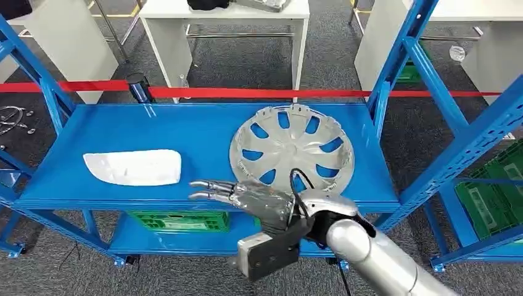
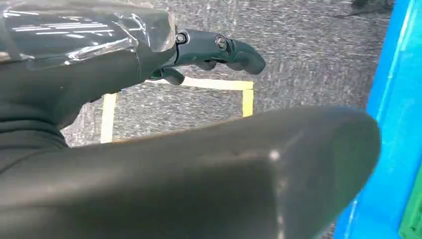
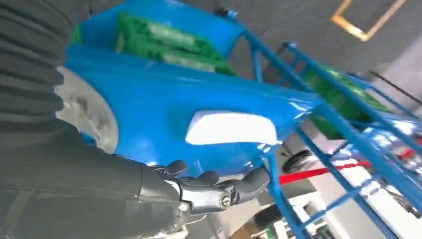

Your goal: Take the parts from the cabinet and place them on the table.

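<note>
Right hand (image 1: 247,198) hovers at shelf (image 1: 123,132) front edge, empty.

Silver spoked hubcap (image 1: 292,150) and white part (image 1: 133,166) on blue shelf (image 1: 185,129).

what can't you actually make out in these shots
- Head view: the near rim of the silver wheel cover lies behind the right hand.
- Left wrist view: the left hand is partly hidden by a dark rounded cover.
- Head view: the green crate is mostly hidden under the blue shelf.
</note>
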Tool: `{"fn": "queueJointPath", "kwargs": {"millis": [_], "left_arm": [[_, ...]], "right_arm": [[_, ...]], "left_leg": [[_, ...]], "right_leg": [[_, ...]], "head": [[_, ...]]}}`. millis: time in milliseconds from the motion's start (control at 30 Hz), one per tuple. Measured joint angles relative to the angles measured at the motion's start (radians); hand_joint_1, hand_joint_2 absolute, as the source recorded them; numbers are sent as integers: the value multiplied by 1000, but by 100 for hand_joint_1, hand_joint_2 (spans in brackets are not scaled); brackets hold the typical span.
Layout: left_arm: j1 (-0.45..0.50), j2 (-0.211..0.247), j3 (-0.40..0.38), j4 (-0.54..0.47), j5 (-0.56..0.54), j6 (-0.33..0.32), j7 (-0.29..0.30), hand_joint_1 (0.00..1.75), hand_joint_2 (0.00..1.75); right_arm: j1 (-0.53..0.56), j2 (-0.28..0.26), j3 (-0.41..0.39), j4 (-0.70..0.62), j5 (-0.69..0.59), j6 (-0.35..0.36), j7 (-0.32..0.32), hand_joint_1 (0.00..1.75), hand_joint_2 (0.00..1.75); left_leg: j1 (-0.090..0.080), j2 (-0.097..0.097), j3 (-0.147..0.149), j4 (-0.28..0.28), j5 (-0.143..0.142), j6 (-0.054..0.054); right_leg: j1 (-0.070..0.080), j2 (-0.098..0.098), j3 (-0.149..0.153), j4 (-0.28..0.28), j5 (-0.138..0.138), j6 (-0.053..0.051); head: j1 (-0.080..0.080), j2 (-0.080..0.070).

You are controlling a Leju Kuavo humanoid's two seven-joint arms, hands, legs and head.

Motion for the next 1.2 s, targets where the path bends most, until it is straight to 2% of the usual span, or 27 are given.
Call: {"fn": "queueJointPath", "kwargs": {"millis": [100, 133, 167, 200, 267, 300, 333, 367, 433, 467, 500, 533, 600, 633, 667, 700, 767, 800, 833, 867, 900, 933, 967, 1000, 1067, 1133, 1200], "left_arm": [[-2, 1, 4, 4, -9, 1, -2, 0, 0], [-1, 0, 5, 4, -11, 0, -3, 0, 0], [-3, 0, 5, 4, -11, -1, -3, 0, 0], [-5, 0, 6, 4, -11, -3, -3, 0, 0], [-6, 0, 8, 4, -22, -3, -3, 0, 0], [-6, 0, 10, 5, -23, -3, -3, 0, 0], [-6, 0, 12, 6, -26, -3, -4, 0, 0], [-5, 0, 15, 6, -28, -3, -5, 0, 0], [-6, 0, 17, 8, -35, -1, -12, 0, 0], [-6, 0, 18, 12, -42, 1, -18, 0, 0], [-6, 1, 18, 16, -44, 3, -22, 0, 0], [-6, 2, 18, 20, -45, 7, -28, 0, 0], [-6, 4, 19, 29, -53, 8, -33, 0, 0], [-6, 8, 20, 31, -55, 8, -36, 0, 0], [-5, 8, 19, 35, -58, 8, -39, 0, 0], [-5, 9, 19, 38, -60, 9, -40, 0, 0], [-5, 16, 19, 45, -63, 10, -43, 0, 0], [-5, 17, 19, 50, -64, 14, -44, 0, 0], [-5, 18, 19, 57, -65, 18, -46, 0, 0], [-4, 20, 19, 62, -69, 20, -47, 0, 0], [-5, 23, 19, 66, -73, 21, -49, 0, 0], [-6, 26, 19, 69, -74, 25, -50, 0, 0], [-7, 30, 18, 72, -74, 27, -52, 0, 0], [-9, 35, 18, 76, -75, 30, -52, 0, 0], [-13, 41, 17, 85, -75, 39, -56, 0, 0], [-15, 47, 15, 95, -75, 45, -58, 0, 0], [-17, 50, 12, 107, -74, 56, -62, 0, 0]], "right_arm": [[-24, 15, 28, 35, 38, -5, 25, 0, 175], [-32, 19, 34, 43, 53, -9, 35, 0, 175], [-43, 20, 39, 55, 63, -15, 40, 0, 175], [-53, 23, 42, 67, 74, -18, 48, 0, 175], [-59, 26, 50, 100, 103, -24, 73, 0, 175], [-59, 26, 53, 117, 114, -26, 83, 0, 175], [-59, 26, 54, 144, 131, -32, 98, 0, 175], [-60, 28, 52, 164, 145, -41, 110, 0, 175], [-60, 30, 43, 198, 164, -51, 121, 0, 175], [-60, 32, 33, 220, 179, -56, 130, 0, 175], [-60, 34, 26, 233, 188, -58, 134, 0, 175], [-58, 37, 9, 257, 206, -60, 138, 0, 175], [-48, 38, -23, 291, 227, -66, 150, 0, 175], [-41, 39, -43, 302, 234, -69, 153, 0, 175], [-33, 41, -65, 311, 240, -71, 157, 0, 175], [-24, 43, -86, 318, 246, -73, 158, 0, 175], [-5, 44, -117, 336, 258, -73, 158, 0, 175], [10, 42, -135, 341, 260, -73, 158, 0, 175], [26, 42, -153, 349, 262, -73, 158, 0, 175], [41, 42, -173, 354, 262, -73, 157, 0, 175], [50, 41, -184, 356, 262, -73, 156, 0, 175], [57, 41, -199, 360, 261, -72, 151, 0, 175], [61, 41, -210, 361, 257, -69, 145, 0, 175], [65, 40, -218, 362, 252, -67, 142, 0, 175], [78, 37, -230, 366, 245, -53, 141, 0, 175], [93, 35, -240, 367, 239, -49, 140, 0, 175], [98, 26, -251, 367, 221, -37, 137, 0, 175]], "left_leg": [[-5, 0, -2, 0, -2, 14], [8, 0, 10, -17, 4, 25], [4, 0, 16, -24, 4, 30], [4, 1, 17, -24, 4, 38], [1, 0, 16, -23, 2, 40], [0, -1, 17, -23, 0, 42], [0, -2, 19, -23, -1, 42], [0, -3, 21, -22, -2, 41], [0, -7, 29, -22, -7, 35], [-2, -8, 29, -20, -10, 31], [-11, -8, 26, -13, -16, 25], [-11, -8, 26, -13, -16, 23], [-6, -8, 28, -14, -17, 17], [-5, -8, 25, -10, -22, 12], [-3, -6, 15, 10, -38, 5], [-1, -4, -8, 68, -71, -2], [5, 0, -93, 236, -141, -11], [6, 0, -129, 301, -158, -13], [7, 0, -142, 315, -149, -13], [7, 0, -129, 279, -119, -12], [7, 0, -97, 204, -74, -9], [6, 0, -48, 102, -22, -4], [4, 0, -5, 10, 12, 4], [-2, 0, 13, -7, -9, 7], [-5, 0, 12, -8, -8, 13], [-5, -1, 17, -18, -5, 24], [2, 1, 31, -37, 3, 37]], "right_leg": [[-3, 0, 3, -9, 0, 15], [-4, -2, -4, -1, -9, 19], [-1, -3, -16, 32, -25, 16], [-2, -3, -52, 98, -53, 10], [-2, -3, -142, 265, -108, 3], [-2, -3, -178, 324, -117, 8], [-2, -3, -187, 323, -106, 15], [-2, -4, -168, 269, -74, 24], [-2, -6, -85, 83, 8, 38], [-2, -12, -50, 3, 35, 33], [1, -10, -42, -5, 41, 20], [2, -9, -44, -4, 41, 13], [5, -9, -43, -4, 41, 4], [-7, -8, -38, -8, 43, -1], [-7, -8, -35, -8, 41, -4], [-7, -8, -32, -8, 39, -9], [-6, -8, -30, -7, 37, -11], [-6, -8, -30, -7, 36, -11], [-6, -8, -28, -7, 35, -12], [-6, -7, -26, -7, 33, -13], [-6, -5, -22, -7, 31, -13], [-6, -2, -18, -7, 29, -11], [-6, -1, -14, -8, 27, -9], [2, 0, -18, -9, 25, -4], [0, 1, -20, -9, 24, 3], [2, 0, -14, -15, 23, 16], [1, -2, -46, 46, -12, 11]], "head": [[0, 0], [0, 0], [3, 0], [5, 0], [5, 0], [5, 0], [5, 0], [5, 0], [5, 0], [6, 0], [6, 0], [5, 0], [5, 0], [6, 0], [5, 0], [0, 0], [1, 0], [1, 0], [1, 0], [0, 0], [1, 0], [0, 0], [1, 0], [2, 0], [1, 0], [1, 0], [5, 0]]}}
